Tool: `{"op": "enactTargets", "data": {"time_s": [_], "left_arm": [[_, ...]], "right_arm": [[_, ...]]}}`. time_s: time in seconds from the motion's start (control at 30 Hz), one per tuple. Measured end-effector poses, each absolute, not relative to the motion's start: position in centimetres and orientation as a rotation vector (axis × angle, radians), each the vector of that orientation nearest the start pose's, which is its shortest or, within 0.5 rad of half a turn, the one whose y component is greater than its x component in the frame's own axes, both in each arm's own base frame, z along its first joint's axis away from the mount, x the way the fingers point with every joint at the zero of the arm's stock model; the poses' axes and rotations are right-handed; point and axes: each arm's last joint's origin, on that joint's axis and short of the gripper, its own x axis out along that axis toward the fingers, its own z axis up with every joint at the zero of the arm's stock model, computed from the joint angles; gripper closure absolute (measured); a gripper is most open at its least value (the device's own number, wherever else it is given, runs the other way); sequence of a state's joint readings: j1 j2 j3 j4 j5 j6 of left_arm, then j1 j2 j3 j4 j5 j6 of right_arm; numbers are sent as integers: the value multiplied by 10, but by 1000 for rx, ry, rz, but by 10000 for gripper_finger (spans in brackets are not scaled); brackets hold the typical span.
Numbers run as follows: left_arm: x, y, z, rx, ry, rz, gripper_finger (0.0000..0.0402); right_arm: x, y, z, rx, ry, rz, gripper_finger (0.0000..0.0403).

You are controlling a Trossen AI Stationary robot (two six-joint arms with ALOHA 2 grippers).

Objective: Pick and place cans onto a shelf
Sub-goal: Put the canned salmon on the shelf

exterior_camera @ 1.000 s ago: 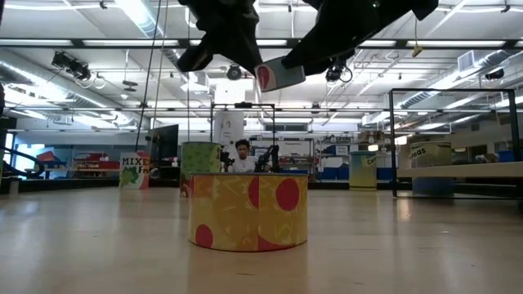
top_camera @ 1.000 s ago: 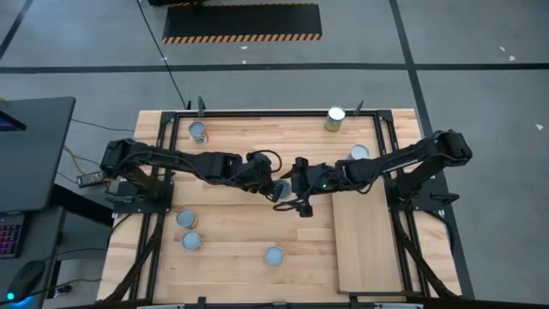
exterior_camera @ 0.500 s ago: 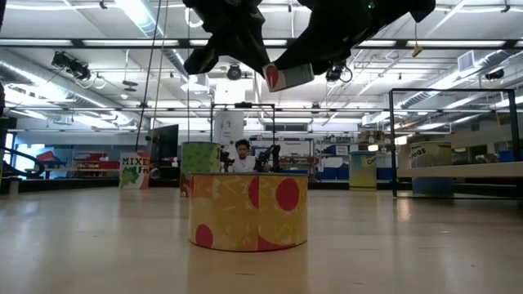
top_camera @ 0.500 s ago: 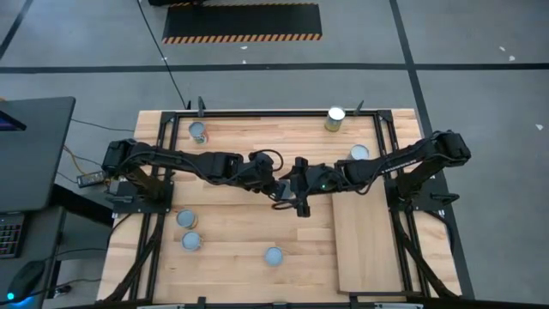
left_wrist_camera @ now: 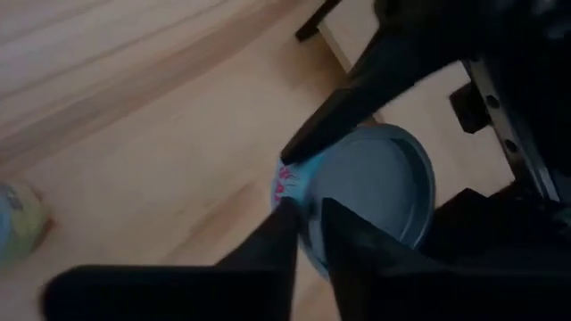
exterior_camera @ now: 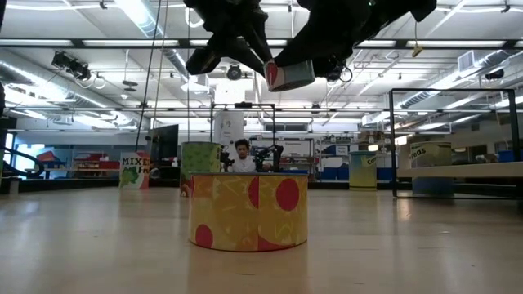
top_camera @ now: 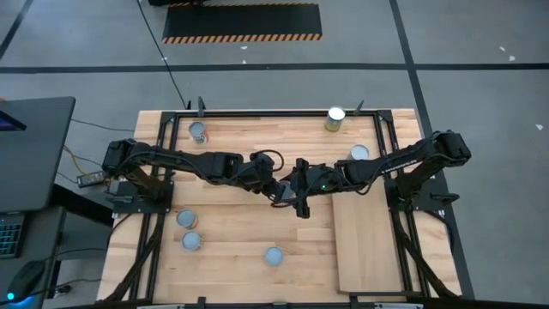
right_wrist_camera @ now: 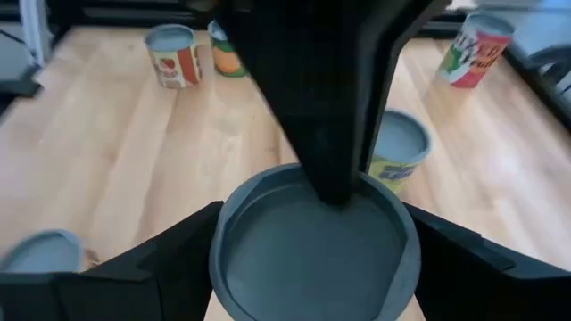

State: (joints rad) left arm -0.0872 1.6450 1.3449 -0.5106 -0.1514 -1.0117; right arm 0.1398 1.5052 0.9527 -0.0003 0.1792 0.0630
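Observation:
A small can (exterior_camera: 290,75) with a grey top and a red-and-blue label is held in the air over the table's middle, between both grippers. My left gripper (top_camera: 276,184) comes from the left and is starting to open from it. My right gripper (top_camera: 293,187) comes from the right and is shut on it. The shelf (top_camera: 364,245), a pale board, lies on the table's right part. Other cans stand upright on the tabletop: two at the far edge (top_camera: 198,131) (top_camera: 335,118), one by the shelf's far end (top_camera: 358,153), three near the front (top_camera: 186,219) (top_camera: 190,241) (top_camera: 273,256). My left gripper is at the can's top rim (left_wrist_camera: 299,192), one finger (left_wrist_camera: 268,245) outside the wall and one (left_wrist_camera: 352,254) over the recessed top. The can is lifted clear of the table. My right gripper pinches the can's round side wall (right_wrist_camera: 219,254) between its two fingers (right_wrist_camera: 169,263), which stand on opposite sides of it. Its wrist view looks down onto the can's grey top (right_wrist_camera: 312,245). The can is lifted clear of the table.
A yellow can with red dots (exterior_camera: 249,211) stands close before the low camera. A black metal frame (top_camera: 257,112) runs along the table's far edge and sides. Bare tabletop lies between the front cans and the shelf.
Both grippers and the can between them have stayed nearly in place, well above the table. The can has stayed tilted much as before.

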Motion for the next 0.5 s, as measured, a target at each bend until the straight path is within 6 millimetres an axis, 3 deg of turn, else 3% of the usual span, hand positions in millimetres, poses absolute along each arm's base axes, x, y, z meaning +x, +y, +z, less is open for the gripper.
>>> {"op": "enactTargets", "data": {"time_s": [0.13, 0.23, 0.37, 0.5], "left_arm": [[351, -23, 292, -874, 724, 360, 260], [337, -18, 312, -839, 723, 256, 205], [307, -17, 348, -705, 635, 164, 160], [281, -17, 378, -534, 525, 76, 149]], "right_arm": [[319, 42, 242, 74, 550, 7, 95], [312, 42, 257, 190, 512, 97, 95], [293, 37, 295, 389, 400, 260, 95], [266, 30, 340, 524, 221, 393, 95]]}}
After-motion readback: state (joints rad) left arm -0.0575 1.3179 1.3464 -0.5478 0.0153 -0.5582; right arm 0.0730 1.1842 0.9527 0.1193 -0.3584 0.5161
